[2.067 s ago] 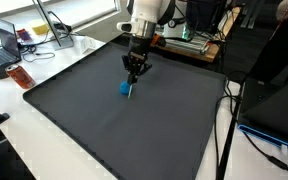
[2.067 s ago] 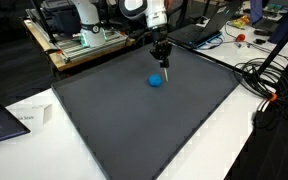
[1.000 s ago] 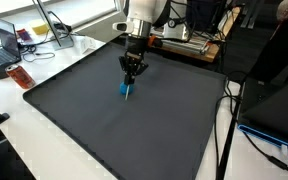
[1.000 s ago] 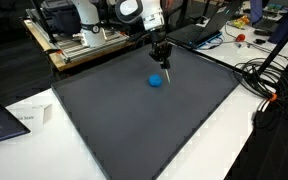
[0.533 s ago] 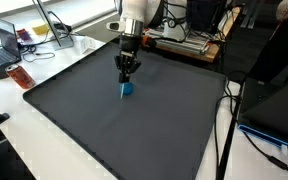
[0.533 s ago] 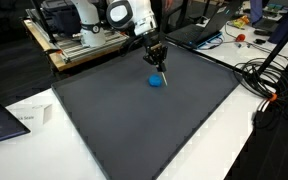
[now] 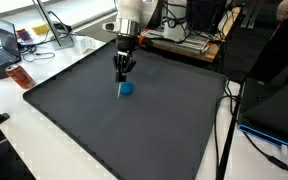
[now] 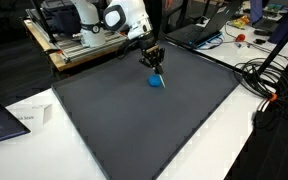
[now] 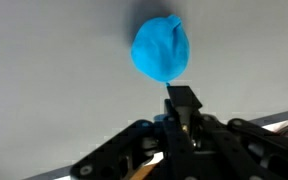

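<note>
gripper upper centre of frame, jaws clamped on thin stick, tip beside blue lump on dark mat. looks like the poking step; next move calls for a small, steady nudge.

A matt grey mat bears a smooth blue lump.

Robotics lab, laptop on white bench, tangled cables, electronics rack
</note>
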Robot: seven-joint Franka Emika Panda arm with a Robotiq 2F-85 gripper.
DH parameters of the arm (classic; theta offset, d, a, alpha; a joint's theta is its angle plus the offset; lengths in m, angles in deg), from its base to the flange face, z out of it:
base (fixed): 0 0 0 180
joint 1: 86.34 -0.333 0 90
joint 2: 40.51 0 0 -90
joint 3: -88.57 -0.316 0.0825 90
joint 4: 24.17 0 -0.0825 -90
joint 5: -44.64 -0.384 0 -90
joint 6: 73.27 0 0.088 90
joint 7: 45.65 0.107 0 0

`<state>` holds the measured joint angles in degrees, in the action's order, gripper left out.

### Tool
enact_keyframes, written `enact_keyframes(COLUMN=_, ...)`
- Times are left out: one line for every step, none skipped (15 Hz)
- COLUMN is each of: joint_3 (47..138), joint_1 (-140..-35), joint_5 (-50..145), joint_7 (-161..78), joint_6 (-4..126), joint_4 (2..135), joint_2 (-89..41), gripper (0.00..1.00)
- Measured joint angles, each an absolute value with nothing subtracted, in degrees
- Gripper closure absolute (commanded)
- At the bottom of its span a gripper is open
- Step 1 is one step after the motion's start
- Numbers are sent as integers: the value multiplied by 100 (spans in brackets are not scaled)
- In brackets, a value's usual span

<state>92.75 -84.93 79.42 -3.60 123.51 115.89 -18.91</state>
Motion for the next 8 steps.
enact_keyframes(joint_3=9225, joint_1=-8381, joint_5=7954, joint_7=-339, joint_6=12432, joint_4=11601, joint_2=-1877, gripper=97)
enact_keyframes(joint_3=9172, joint_1=-8264, joint_5=7971, joint_7=-324, joint_6=12507, joint_4=11617, joint_2=-1865, gripper=97)
enact_keyframes(joint_3=9118, joint_1=-8154, joint_5=7990, joint_7=-311, joint_6=12561, joint_4=11633, joint_2=-1854, gripper=97)
enact_keyframes(joint_3=9056, joint_1=-8044, joint_5=8015, joint_7=-296, joint_6=12612, joint_4=11643, joint_2=-1836, gripper=97)
enact_keyframes(joint_3=8986, joint_1=-7933, joint_5=8043, joint_7=-279, joint_6=12656, joint_4=11650, joint_2=-1815, gripper=97)
enact_keyframes(joint_3=8907, joint_1=-7814, joint_5=8087, joint_7=-251, joint_6=12700, joint_4=11653, joint_2=-1791, gripper=97)
enact_keyframes(joint_3=8822, joint_1=-7689, joint_5=8149, joint_7=-217, joint_6=12742, joint_4=11654, joint_2=-1760, gripper=97)
enact_keyframes(joint_3=8732, joint_1=-7548, joint_5=8227, joint_7=-175, joint_6=12796, joint_4=11655, joint_2=-1722, gripper=97)
